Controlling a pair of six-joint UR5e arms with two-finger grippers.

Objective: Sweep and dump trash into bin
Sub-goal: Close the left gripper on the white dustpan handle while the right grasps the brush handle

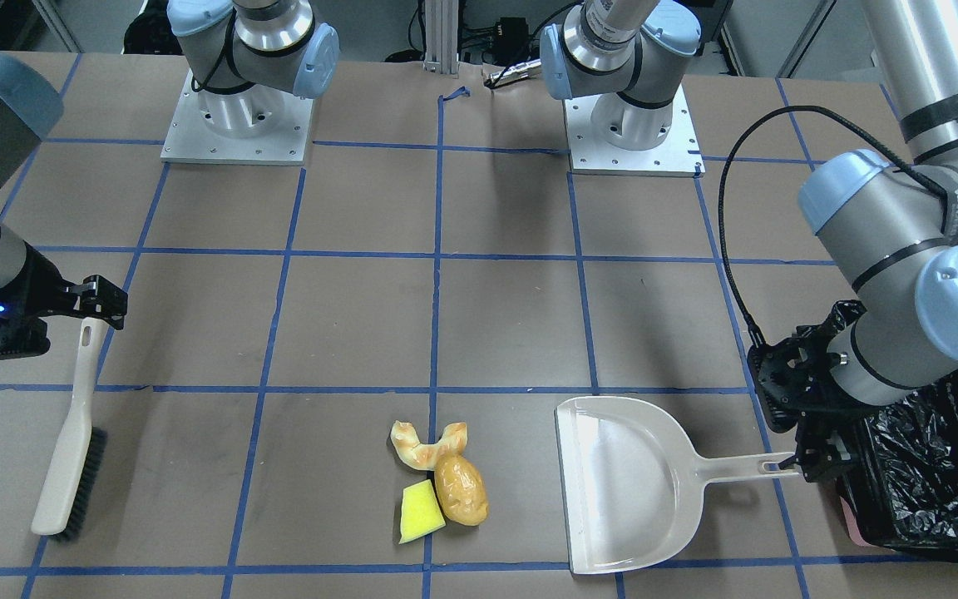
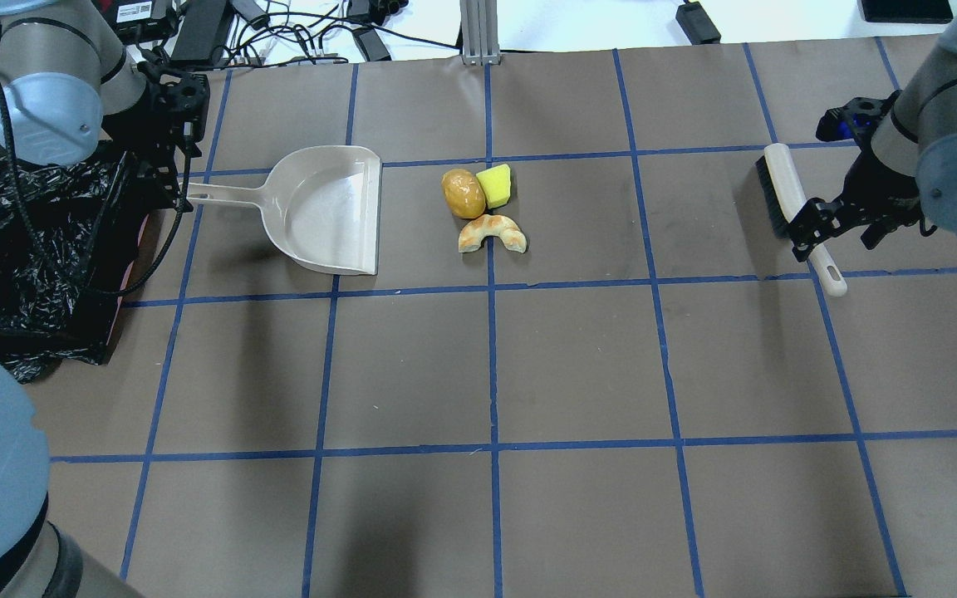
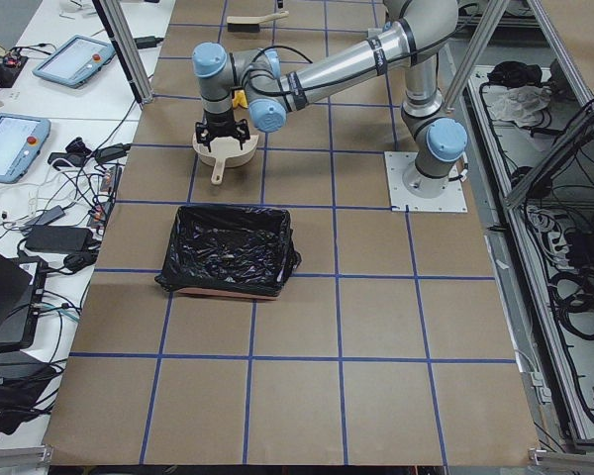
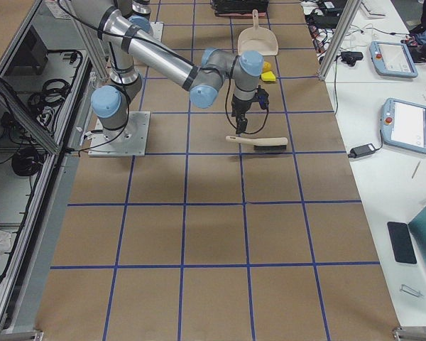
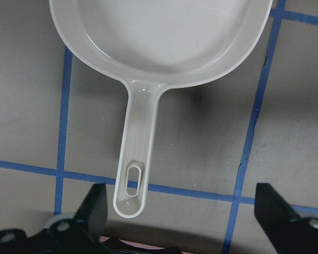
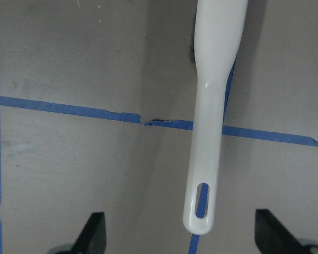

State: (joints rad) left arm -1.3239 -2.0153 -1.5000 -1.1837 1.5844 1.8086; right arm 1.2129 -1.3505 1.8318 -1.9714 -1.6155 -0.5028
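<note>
The trash lies together on the table: a croissant-like piece (image 1: 427,445), a brown potato-shaped lump (image 1: 460,491) and a yellow sponge wedge (image 1: 419,512). They also show in the overhead view, the lump (image 2: 463,193), the wedge (image 2: 495,184) and the croissant piece (image 2: 491,232). The cream dustpan (image 2: 329,208) lies flat beside them, empty, its mouth toward them. My left gripper (image 2: 179,198) is open, with its fingers well above the dustpan handle's end (image 5: 131,185). My right gripper (image 2: 819,232) is open well above the handle (image 6: 212,116) of a brush (image 2: 782,195). The black-lined bin (image 2: 22,241) stands beside the left gripper.
The brush (image 1: 71,449) lies on the table with dark bristles, far from the trash. The arm bases (image 1: 238,116) stand on the robot's side. The table is brown paper with blue tape lines (image 2: 491,374).
</note>
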